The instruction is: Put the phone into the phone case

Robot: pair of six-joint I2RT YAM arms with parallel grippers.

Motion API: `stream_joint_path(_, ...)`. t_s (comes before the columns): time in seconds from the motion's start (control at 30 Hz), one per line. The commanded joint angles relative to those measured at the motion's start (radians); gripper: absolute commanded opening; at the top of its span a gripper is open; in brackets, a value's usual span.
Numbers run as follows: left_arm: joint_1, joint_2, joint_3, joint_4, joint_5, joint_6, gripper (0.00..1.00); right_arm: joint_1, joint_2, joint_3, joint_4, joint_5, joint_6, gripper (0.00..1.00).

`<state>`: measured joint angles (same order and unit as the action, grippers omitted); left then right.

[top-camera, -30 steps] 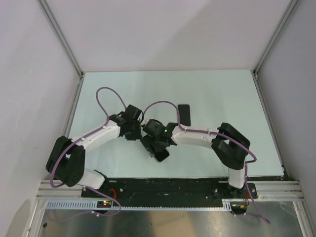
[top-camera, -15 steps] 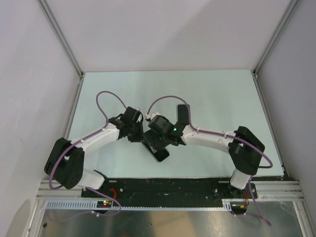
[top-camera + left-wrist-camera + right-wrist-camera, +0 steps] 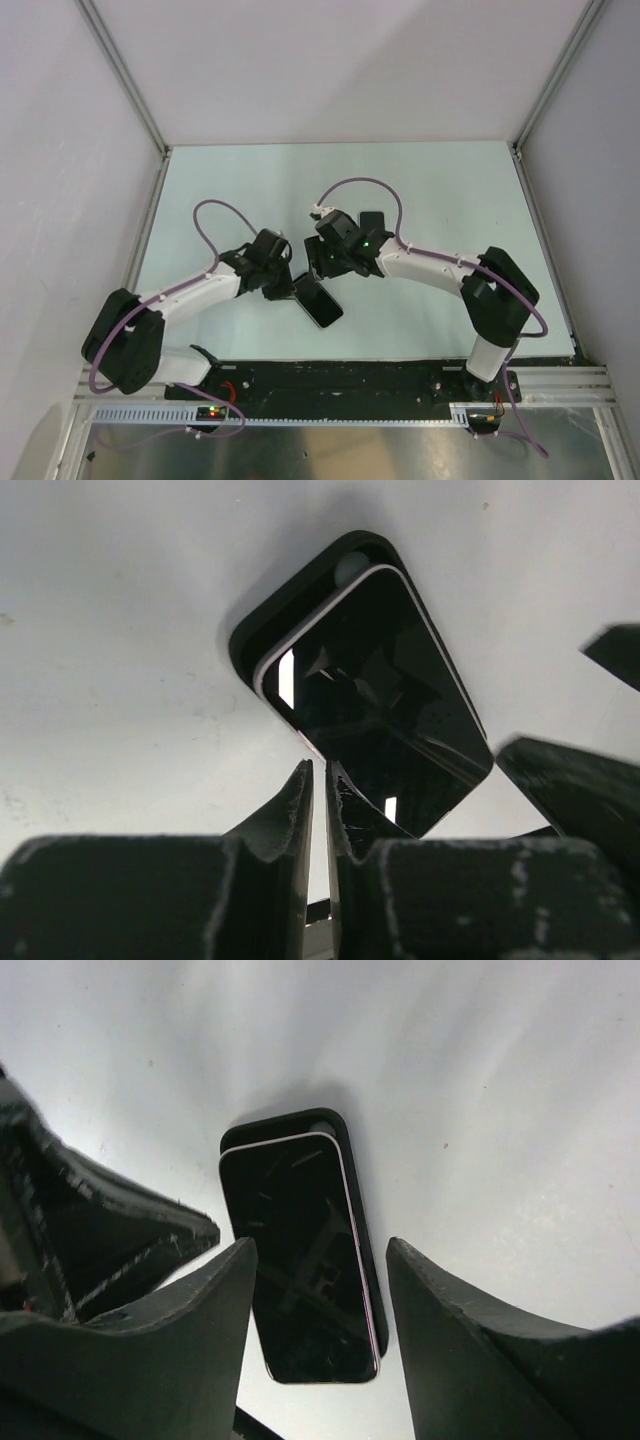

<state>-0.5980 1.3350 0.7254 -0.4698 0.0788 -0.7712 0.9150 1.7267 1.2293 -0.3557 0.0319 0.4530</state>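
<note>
Top external view: a boxed-in cell w/ plain pale walls (image 3: 340, 70) on three sides and aluminium posts (image 3: 120, 70) running up the back corners. The table (image 3: 450, 200) is a flat, pale mint-white sheet, matte, w/ soft shadows under the arms. A black base rail (image 3: 340, 380) runs along its near edge.

L arm (image 3: 190, 290) reaches from the near-left corner toward the middle, and R arm (image 3: 430, 268) reaches from the near-right. Their wrists end close together near table centre. Each arm has a purple cable (image 3: 215, 225) looped above it.

L gripper (image 3: 318, 775): fingers pressed together w/ only a hairline gap and nothing between them. The tips sit at the phone's near long edge; can't tell if they touch it.

R gripper (image 3: 320, 1245): fingers spread wide and holding nothing. It hovers over the table, and the phone shows in the gap below it.

The phone (image 3: 380, 700) lies screen up, angled, near the table middle, just nearer the base rail than both wrists. It lies on the black case (image 3: 290, 600), which pokes out past one short end and along one long side, w/ a round camera hole showing at that end. So the phone is offset on the case; can't tell if any edge is clipped in.

Another flat dark item (image 3: 372, 218) lies just behind the R wrist, partly hidden. A green LED (image 3: 367, 241) is lit on that wrist.
</note>
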Motion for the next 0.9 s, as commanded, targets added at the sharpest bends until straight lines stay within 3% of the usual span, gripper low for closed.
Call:
stream_joint_path(0.0, -0.023, -0.022, -0.005, 0.062, 0.018, -0.057, 0.12, -0.044, 0.058, -0.002, 0.085, -0.110, 0.053, 0.57)
stream_joint_path(0.37, -0.031, -0.001, -0.013, 0.072, -0.022, -0.070, 0.08, -0.084, 0.140, 0.017, 0.127, -0.173, 0.072, 0.54)
stream_joint_path(0.87, -0.030, 0.001, -0.031, 0.071, -0.127, -0.119, 0.13, -0.085, 0.181, 0.032, 0.130, -0.181, 0.070, 0.53)
